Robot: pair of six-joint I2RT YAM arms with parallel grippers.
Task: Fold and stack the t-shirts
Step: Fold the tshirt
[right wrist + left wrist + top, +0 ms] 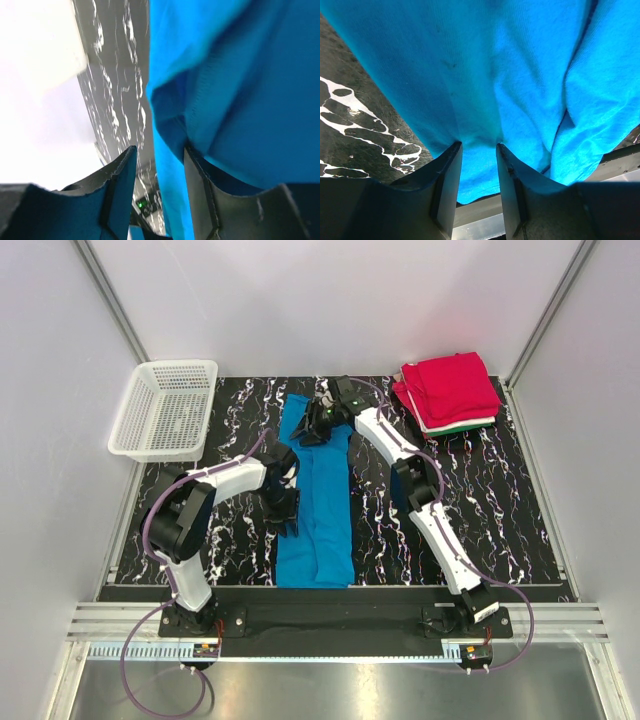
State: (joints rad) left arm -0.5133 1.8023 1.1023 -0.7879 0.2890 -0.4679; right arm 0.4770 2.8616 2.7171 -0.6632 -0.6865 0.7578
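Observation:
The bright blue t-shirt (322,510) lies as a long narrow strip down the middle of the black marbled table (480,500). My left gripper (285,515) sits at its left edge, about halfway down. In the left wrist view its jaws (477,145) stand open, tips pressed into the blue cloth (520,65), whose edge runs across the gap. My right gripper (312,428) is at the shirt's far end. In the right wrist view it (159,149) is open, a fold of blue cloth (240,75) hanging between the fingers, against the right one. Folded t-shirts (450,388), red on top, are stacked at the back right.
A white plastic mesh basket (165,408) stands at the back left corner, partly off the table. Grey walls with metal posts close in the back and sides. A metal rail runs along the near edge by the arm bases.

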